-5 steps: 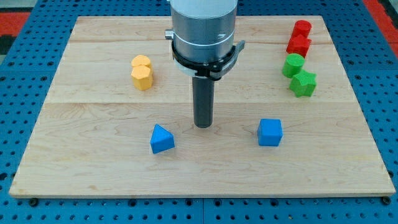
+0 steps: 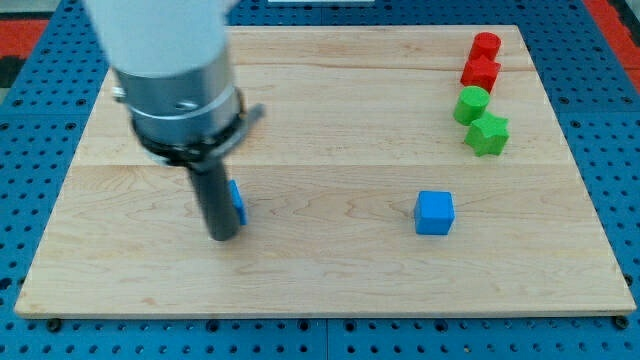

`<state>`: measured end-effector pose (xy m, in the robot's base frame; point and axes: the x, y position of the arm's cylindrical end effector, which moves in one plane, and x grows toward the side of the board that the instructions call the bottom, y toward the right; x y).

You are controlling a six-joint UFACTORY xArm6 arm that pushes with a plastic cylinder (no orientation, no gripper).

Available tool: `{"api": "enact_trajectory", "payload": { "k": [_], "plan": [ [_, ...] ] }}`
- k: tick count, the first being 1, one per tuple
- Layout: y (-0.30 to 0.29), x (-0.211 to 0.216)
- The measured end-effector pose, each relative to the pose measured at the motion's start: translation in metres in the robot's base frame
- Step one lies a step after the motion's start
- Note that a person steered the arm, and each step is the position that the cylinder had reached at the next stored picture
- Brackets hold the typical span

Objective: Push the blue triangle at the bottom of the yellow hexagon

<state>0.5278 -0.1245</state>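
My tip (image 2: 222, 236) seemingly touches the blue triangle (image 2: 238, 202).

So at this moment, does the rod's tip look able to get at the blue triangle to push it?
Probably yes. My tip sits right at the blue triangle, apparently touching its front side, with nothing between them. Most of the triangle is hidden behind the rod, and the yellow hexagon is out of sight behind the arm, so the push direction can't be judged.

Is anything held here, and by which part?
Nothing is held; the arm has no gripper. My tip sits against the front side of the blue triangle, which the rod mostly hides.
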Motion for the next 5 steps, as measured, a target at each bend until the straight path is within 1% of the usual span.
{"api": "enact_trajectory", "payload": {
  "k": [1, 2, 3, 5],
  "plan": [
    [-0.014, -0.008],
    [-0.008, 0.008],
    [0.011, 0.019],
    [0.013, -0.026]
  ]
}}
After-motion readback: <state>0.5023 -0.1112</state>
